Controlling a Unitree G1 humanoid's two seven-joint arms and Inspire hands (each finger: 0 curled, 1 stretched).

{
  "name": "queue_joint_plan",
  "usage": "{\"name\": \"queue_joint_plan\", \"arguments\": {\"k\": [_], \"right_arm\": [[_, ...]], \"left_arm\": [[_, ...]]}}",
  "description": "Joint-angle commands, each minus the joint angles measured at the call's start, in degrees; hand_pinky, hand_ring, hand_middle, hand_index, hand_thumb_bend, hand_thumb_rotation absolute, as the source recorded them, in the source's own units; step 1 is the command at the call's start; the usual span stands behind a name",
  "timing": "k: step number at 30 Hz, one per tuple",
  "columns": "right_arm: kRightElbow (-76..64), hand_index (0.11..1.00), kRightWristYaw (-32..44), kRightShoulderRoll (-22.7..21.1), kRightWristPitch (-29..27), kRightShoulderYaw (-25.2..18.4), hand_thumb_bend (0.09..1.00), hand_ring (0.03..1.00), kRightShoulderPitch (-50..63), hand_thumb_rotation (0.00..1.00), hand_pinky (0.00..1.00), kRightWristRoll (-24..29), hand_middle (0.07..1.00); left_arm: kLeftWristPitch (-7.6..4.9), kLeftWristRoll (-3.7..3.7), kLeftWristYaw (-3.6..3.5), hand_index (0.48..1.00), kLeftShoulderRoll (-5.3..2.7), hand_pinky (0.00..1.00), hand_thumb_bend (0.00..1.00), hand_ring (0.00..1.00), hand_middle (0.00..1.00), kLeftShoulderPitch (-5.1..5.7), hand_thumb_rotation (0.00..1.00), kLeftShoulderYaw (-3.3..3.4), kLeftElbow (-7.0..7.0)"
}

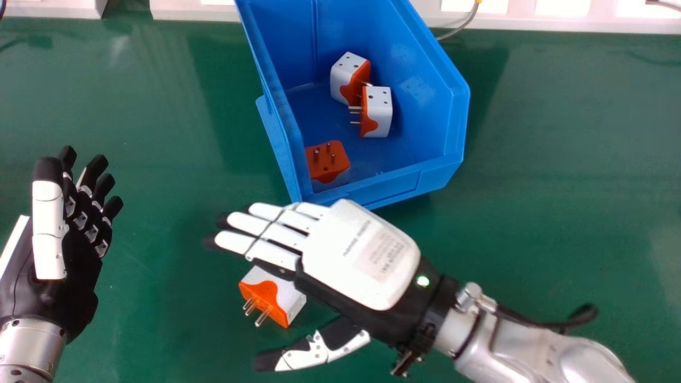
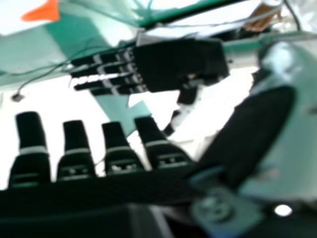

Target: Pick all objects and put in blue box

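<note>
lining up the pickup looks like the step in hand, at least how i read it. the right hand is over the loose adapter, which sits on the green table just outside the blue box, on the robot's side of it. the fingers are straight and the thumb is spread well away from them, so nothing's gripped. the adapter is partly tucked under the hand, in the gap between fingers and thumb, with its pins poking out on the side away from the palm. can't tell if anything is touching it.

inside the box i count three: one adapter and a second adapter bunched together deeper in, plus a third adapter pins-up in the near corner. so my guess is this is the last pick.

next move, imo: get the hand down around the white body, then close fingers and thumb on it. i'd watch those pins, since the thumb could catch them and spin the thing instead of pinching it. after that it's up over the near wall, then let go inside.

left hand is off at the left of the head view, fingers loosely open, holding nothing.
</note>
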Motion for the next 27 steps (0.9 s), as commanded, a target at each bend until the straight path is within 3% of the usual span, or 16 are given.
{"name": "queue_joint_plan", "arguments": {"k": [1,6,9,12,15,27], "right_arm": [[1.52,0.877,-0.82,1.47,0.04,0.98,0.384,0.853,-2.05,0.65,0.69,-0.61,0.897],[5.81,0.884,-1.00,3.47,2.30,2.66,0.389,0.853,-4.14,0.65,0.69,-2.22,0.904],[7.95,0.892,-0.91,4.17,3.97,3.65,0.386,0.859,-5.25,0.70,0.71,-3.63,0.905],[10.81,0.877,-1.51,4.90,5.17,4.73,0.382,0.842,-6.52,0.69,0.70,-4.35,0.887],[13.55,0.858,-2.89,5.50,5.78,5.62,0.389,0.823,-7.60,0.66,0.67,-5.06,0.869],[22.73,0.845,-6.47,7.48,7.46,8.55,0.386,0.815,-11.21,0.60,0.65,-5.27,0.864]], "left_arm": [[-0.78,-0.11,0.08,0.994,-0.15,1.00,0.82,1.00,0.99,-0.05,0.97,0.04,-1.44],[-0.17,-0.85,-0.10,0.995,-0.09,1.00,0.81,1.00,0.99,0.38,0.97,0.21,-2.39],[-0.06,-0.78,0.00,0.993,-0.02,1.00,0.82,1.00,0.99,0.57,0.96,0.26,-2.68],[-0.06,-0.57,-0.04,0.997,0.21,1.00,0.82,1.00,0.99,0.71,0.97,0.30,-2.71],[0.12,-0.80,-0.18,0.998,0.31,1.00,0.82,1.00,0.99,0.76,0.97,0.47,-2.67],[1.65,-1.25,0.43,0.992,0.11,1.00,0.83,1.00,0.99,2.10,0.97,1.01,-4.97]]}}
